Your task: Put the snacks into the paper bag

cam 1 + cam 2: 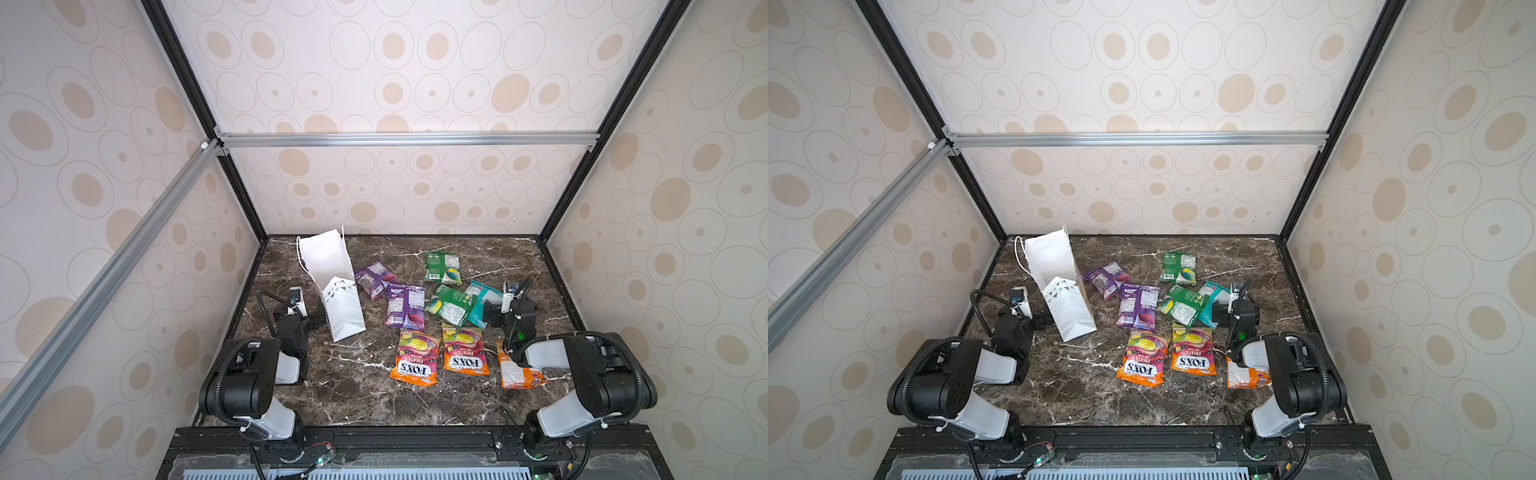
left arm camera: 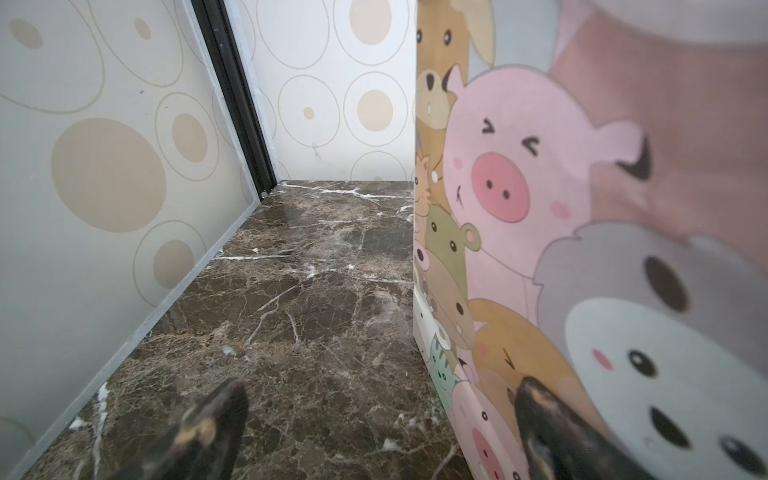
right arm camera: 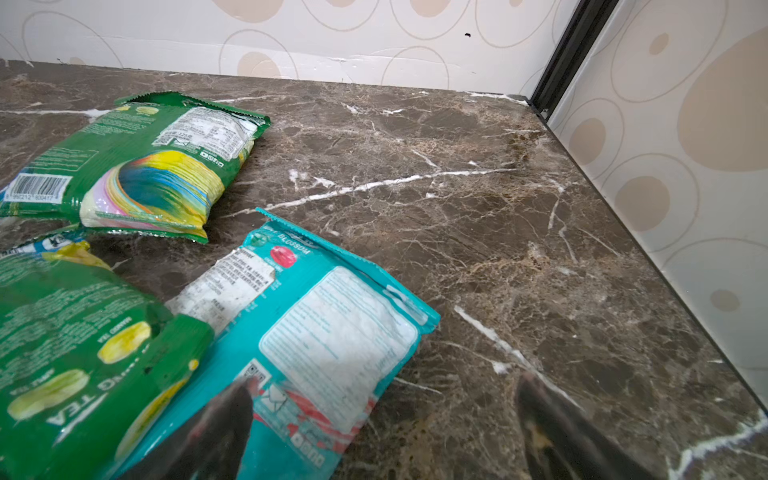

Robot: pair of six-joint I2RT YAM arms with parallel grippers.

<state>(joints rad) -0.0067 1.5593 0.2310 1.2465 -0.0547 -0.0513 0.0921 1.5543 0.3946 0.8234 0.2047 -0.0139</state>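
The right gripper [image 3: 382,432] has its jaws spread wide. One finger [image 3: 208,432] shows in front of the teal packet [image 3: 324,332], the other over bare marble tabletop [image 3: 498,208] beside that packet. A nearer green packet [image 3: 75,353] overlaps the teal packet's edge. A farther green packet [image 3: 137,166] lies beyond the teal packet, apart from it. Past both stand the patterned wall [image 3: 685,166] and a black post [image 3: 561,54].

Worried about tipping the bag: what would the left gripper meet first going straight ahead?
Likely only the back wall: bare table lies ahead of the left gripper. The paper bag runs alongside one finger, maybe touching.
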